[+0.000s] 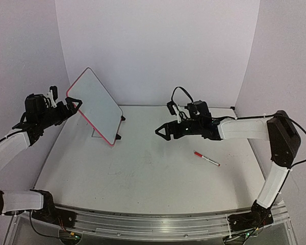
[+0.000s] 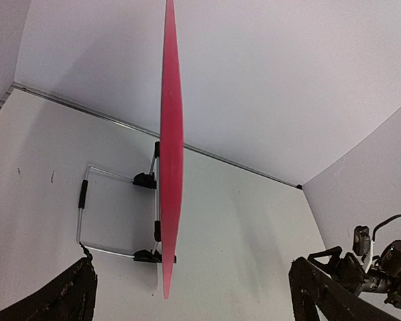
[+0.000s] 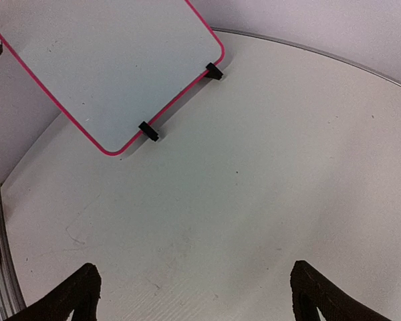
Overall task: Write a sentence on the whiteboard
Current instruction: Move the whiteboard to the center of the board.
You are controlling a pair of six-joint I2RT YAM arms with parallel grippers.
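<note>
1. Whiteboard [image 1: 95, 104]: blank, propped on its stand at the counter's [image 1: 143, 173] left rear; no sentence on it.
2. Marker [image 1: 206, 158] (red cap on): lies flat on the counter, near the right arm.
3. Left fingers [image 1: 71, 105]: wide open, empty, beside the board's upper edge.
4. Right fingers [image 1: 163, 131]: wide open, empty. Best lowered squarely across the Marker, gripping mid-barrel.
</note>
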